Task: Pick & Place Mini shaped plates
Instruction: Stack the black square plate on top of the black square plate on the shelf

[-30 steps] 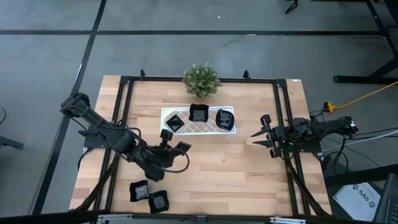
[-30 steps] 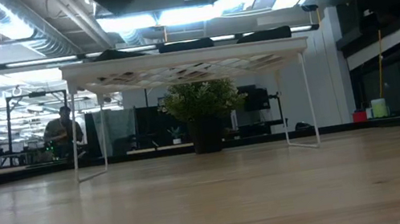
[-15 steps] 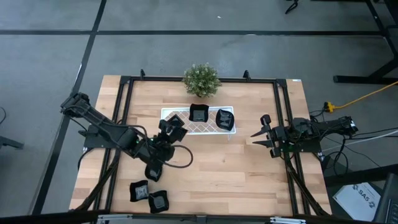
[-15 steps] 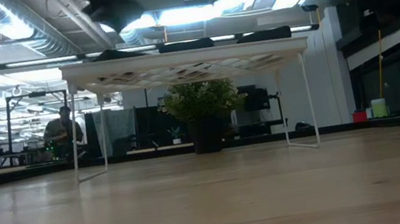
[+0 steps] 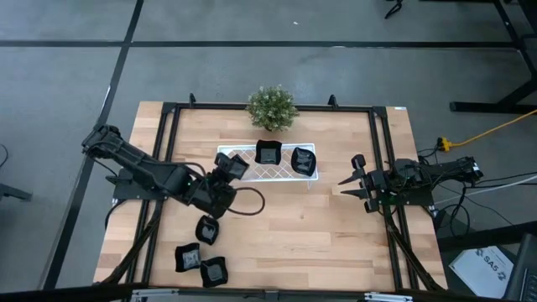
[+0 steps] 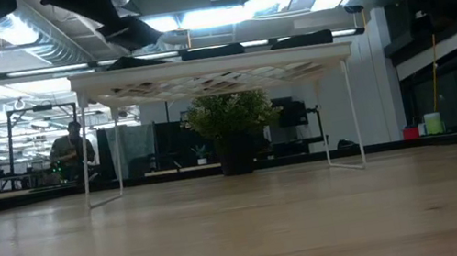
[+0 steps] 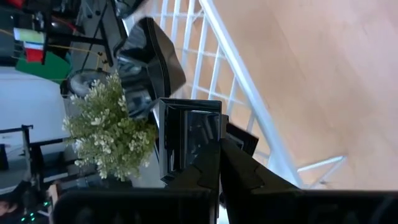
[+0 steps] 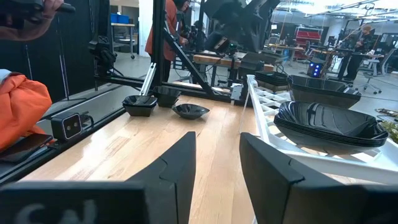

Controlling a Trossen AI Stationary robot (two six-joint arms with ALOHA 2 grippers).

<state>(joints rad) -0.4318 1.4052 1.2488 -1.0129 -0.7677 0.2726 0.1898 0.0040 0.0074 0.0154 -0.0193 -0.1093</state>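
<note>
Over the white tray's [image 5: 252, 172] left end, the left tool [image 5: 233, 167] grips a mini plate [image 7: 186, 142] w/ fingers clenched; right tool [image 5: 347, 182] waits released by the worktop's [image 5: 319, 226] right edge.

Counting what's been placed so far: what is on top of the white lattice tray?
Three stacks of black plates rest on the white tray. The left end effector, shut on another plate, hovers over its left end, hiding the surface beneath.
</note>
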